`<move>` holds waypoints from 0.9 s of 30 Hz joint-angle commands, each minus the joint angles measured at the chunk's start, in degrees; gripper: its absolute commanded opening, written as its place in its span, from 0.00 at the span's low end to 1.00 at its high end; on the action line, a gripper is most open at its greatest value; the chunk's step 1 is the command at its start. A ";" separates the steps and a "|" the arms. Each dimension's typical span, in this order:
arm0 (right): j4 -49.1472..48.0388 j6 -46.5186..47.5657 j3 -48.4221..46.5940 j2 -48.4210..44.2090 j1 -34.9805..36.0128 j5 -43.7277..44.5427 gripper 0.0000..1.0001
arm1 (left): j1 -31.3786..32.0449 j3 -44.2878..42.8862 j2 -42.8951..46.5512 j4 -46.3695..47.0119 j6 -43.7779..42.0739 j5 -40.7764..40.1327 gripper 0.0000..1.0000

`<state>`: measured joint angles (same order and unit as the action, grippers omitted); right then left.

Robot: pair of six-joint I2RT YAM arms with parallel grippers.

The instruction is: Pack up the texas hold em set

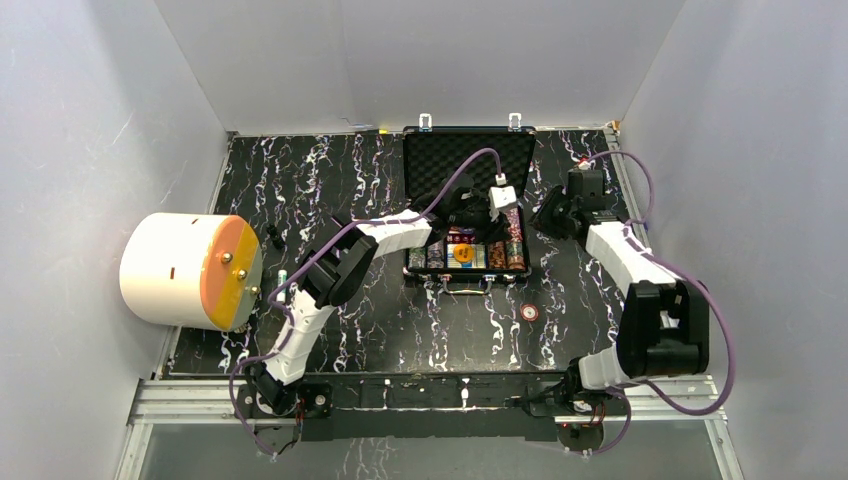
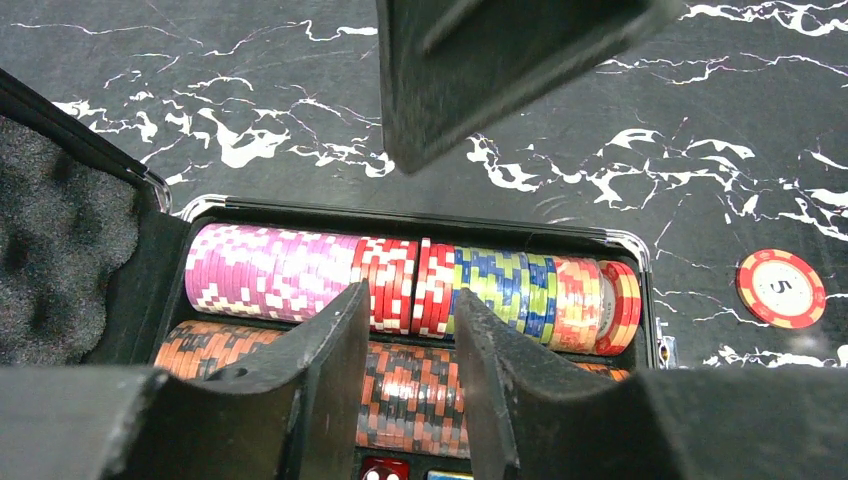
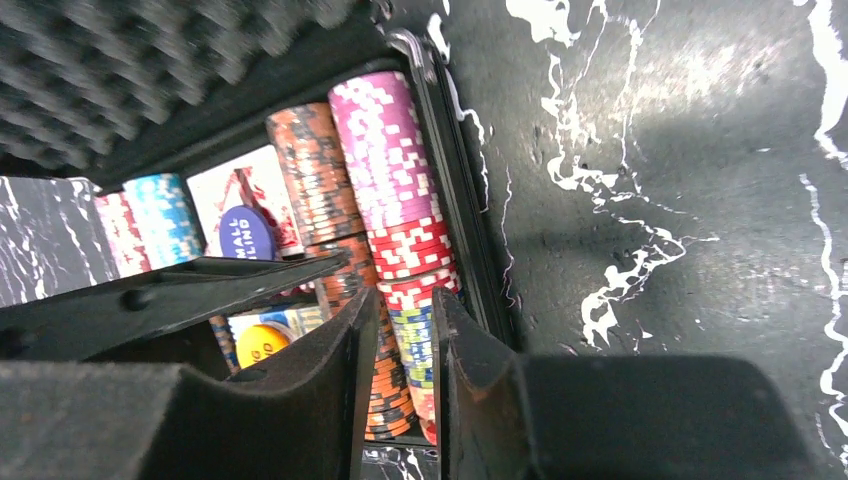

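Over briefcase (image 1: 470, 160) chip rows (image 2: 300, 270), left hand (image 2: 410, 296) and right hand (image 3: 406, 293) narrowly parted, empty; stray chip (image 2: 781, 288) alongside.

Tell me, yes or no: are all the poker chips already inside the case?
No: one red chip lies flat on the table, outside the case and apart from it.
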<state>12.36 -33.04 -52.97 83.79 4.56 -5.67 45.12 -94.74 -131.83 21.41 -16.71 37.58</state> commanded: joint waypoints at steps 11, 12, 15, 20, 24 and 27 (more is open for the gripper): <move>12.69 5.09 -1.59 -8.94 0.10 1.74 0.40 | -0.27 4.05 9.16 3.66 4.93 -3.87 0.28; 13.44 5.24 -0.66 -10.20 0.08 2.44 0.43 | -0.37 6.10 11.39 4.63 7.31 -5.91 0.32; 13.40 4.59 2.27 -13.36 0.05 4.16 0.47 | -0.56 13.06 19.02 5.23 11.77 -13.09 0.42; 16.09 4.03 3.15 -14.49 0.09 2.32 0.56 | -0.67 22.55 31.43 0.59 20.69 -24.69 0.66; 19.63 3.65 6.81 -17.53 0.29 4.56 0.64 | -0.95 26.69 40.13 -8.79 28.91 -34.22 0.82; 22.83 1.95 9.92 -19.91 1.49 6.38 0.65 | -1.64 29.12 44.36 -14.81 33.98 -35.74 0.92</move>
<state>29.85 -29.69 -45.91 67.31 4.78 -2.07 44.34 -68.77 -92.23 16.71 7.73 9.28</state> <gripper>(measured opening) 0.645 0.867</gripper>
